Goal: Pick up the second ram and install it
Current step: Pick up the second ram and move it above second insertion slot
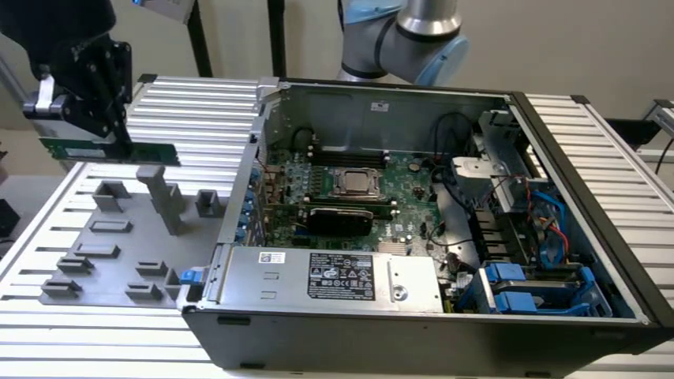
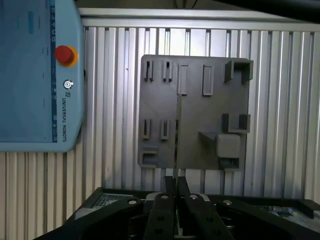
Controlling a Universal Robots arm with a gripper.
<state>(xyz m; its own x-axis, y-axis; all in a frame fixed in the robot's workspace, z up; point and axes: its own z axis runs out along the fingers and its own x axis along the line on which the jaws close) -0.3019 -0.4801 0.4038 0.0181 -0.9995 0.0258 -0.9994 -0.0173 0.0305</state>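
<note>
The gripper (image 1: 112, 136) is clamped on the second ram (image 1: 147, 153), whose long axis lies level. The stick hangs above the middle of the grey holder plate (image 1: 110, 267), to the exterior view's left of the open computer case (image 1: 421, 339).

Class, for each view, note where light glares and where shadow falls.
Exterior view: the ribbed table gleams pale, the silver power supply catches light, the computer case looks darkest along its black front wall. Wrist view: the table's slats show bright streaks; the gripper holding the second ram looks dark.
</note>
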